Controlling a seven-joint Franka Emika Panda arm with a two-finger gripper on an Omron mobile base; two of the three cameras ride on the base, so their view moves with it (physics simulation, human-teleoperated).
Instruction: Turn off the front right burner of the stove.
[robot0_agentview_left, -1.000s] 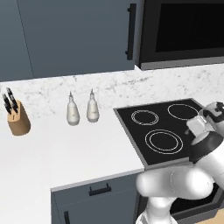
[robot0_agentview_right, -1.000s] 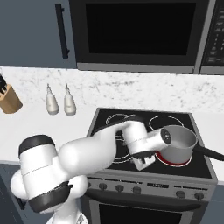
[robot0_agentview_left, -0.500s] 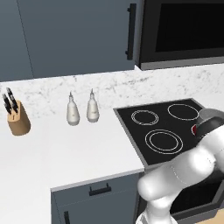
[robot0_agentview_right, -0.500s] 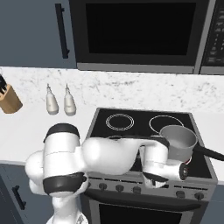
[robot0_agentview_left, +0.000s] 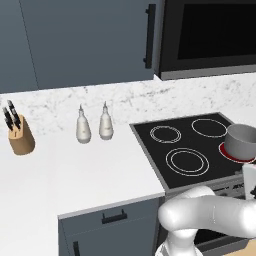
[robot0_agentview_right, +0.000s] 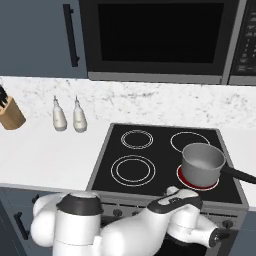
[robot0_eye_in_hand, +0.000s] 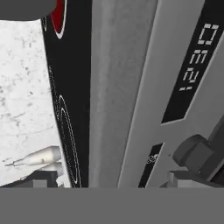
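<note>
the front right burner (robot0_agentview_right: 198, 181) glows red at the front right corner of the stove (robot0_agentview_right: 150, 165), under a grey pot (robot0_agentview_right: 202, 163). the gripper (robot0_agentview_right: 220, 235) hangs low before the steel front strip, near its middle, close to a dark knob (robot0_eye_in_hand: 194, 154). i cannot tell how far the jaws stand apart.

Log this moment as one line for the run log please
phase: reaching for stove knobs | front right burner: glowing red, pot on it | gripper: low at stove front, state unclear | knob: untouched
</note>
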